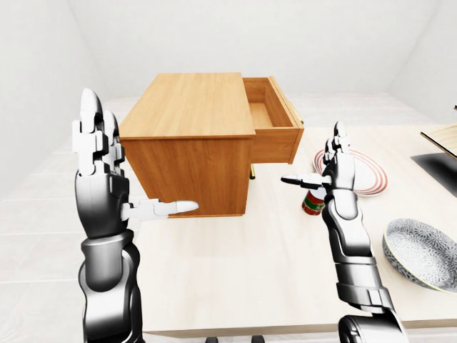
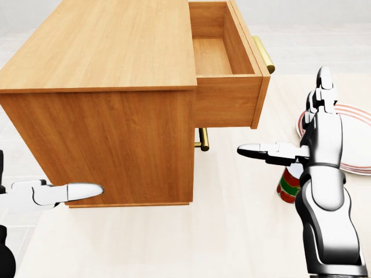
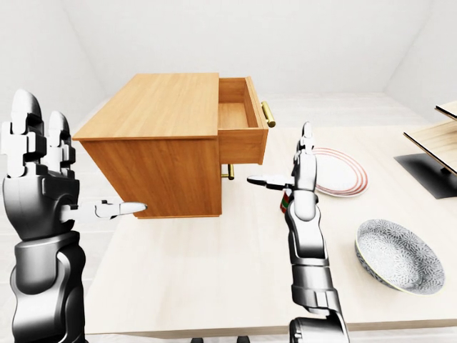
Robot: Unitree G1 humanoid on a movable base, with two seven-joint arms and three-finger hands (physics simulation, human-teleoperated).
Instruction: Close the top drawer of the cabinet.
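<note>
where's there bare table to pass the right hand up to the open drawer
Bare table runs below the cabinet, between the left hand and right hand. It is crowded to the right of the open drawer: a can beside the right hand, then the striped plate and the patterned bowl.

Matt wood-grain cabinet [image 2: 98,87], glossy brass handle [image 2: 263,54]
</note>
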